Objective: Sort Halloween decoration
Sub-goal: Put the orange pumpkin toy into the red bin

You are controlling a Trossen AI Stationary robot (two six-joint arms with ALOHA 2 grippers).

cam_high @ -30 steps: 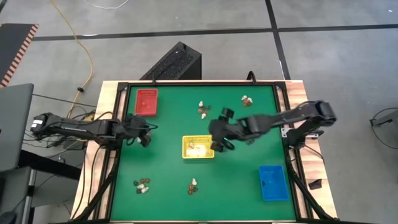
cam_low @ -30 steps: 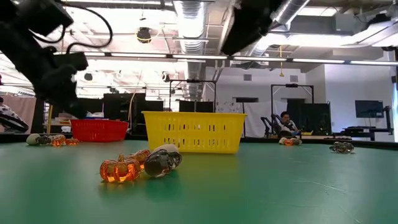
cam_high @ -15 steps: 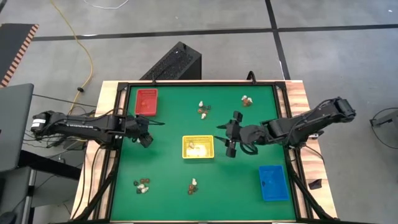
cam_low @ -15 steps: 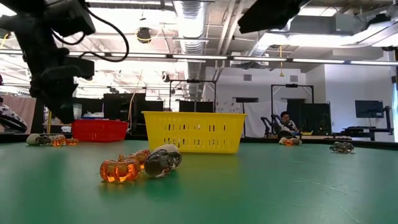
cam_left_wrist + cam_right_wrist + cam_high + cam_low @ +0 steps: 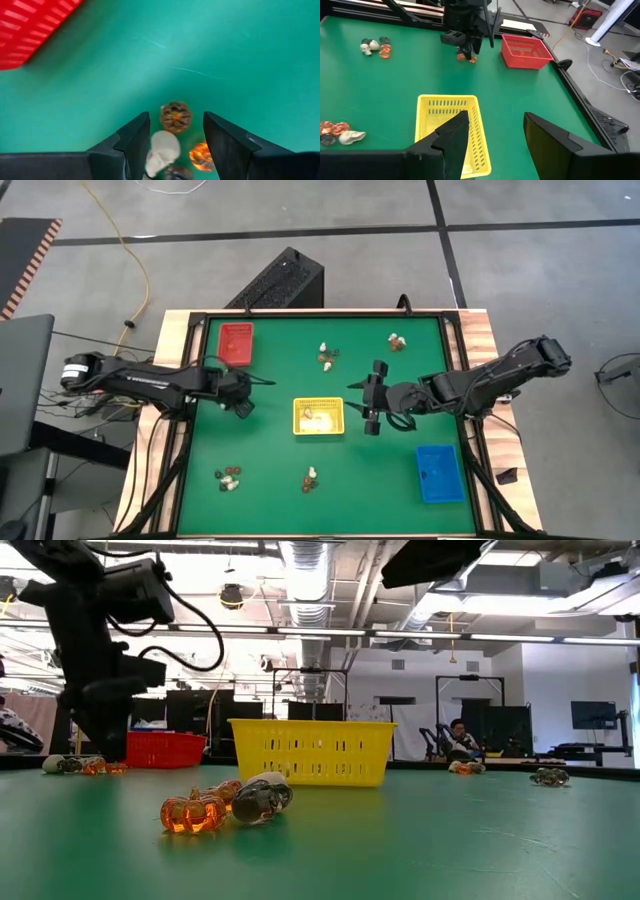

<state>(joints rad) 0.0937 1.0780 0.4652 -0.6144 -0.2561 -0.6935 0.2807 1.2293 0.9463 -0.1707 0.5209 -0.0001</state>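
Observation:
The decoration lies in small clusters of trinkets. One cluster sits between my left gripper's (image 5: 175, 126) open fingers: a brown-orange pumpkin (image 5: 175, 116), a cream skull (image 5: 162, 149) and an orange piece (image 5: 201, 155). In the high view, my left gripper (image 5: 243, 406) hovers left of the yellow tray (image 5: 318, 417) and hides that cluster. Other clusters lie near the far edge (image 5: 327, 356) (image 5: 398, 340) and the near edge (image 5: 229, 477) (image 5: 311, 475). One small piece lies inside the yellow tray. My right gripper (image 5: 368, 402) is open and empty, just right of that tray.
The red tray (image 5: 236, 343) stands at the far left and the blue tray (image 5: 438, 473) at the near right. In the low view, an orange pumpkin (image 5: 195, 812) and a skull (image 5: 262, 796) lie in front of the yellow tray (image 5: 312, 752). Bare green mat lies between the trays.
My right gripper has drawn back from above the yellow tray toward the table's right edge, then held still. My left gripper has moved a little toward the table's right and down, over the cluster below the red tray. No trinket has moved.

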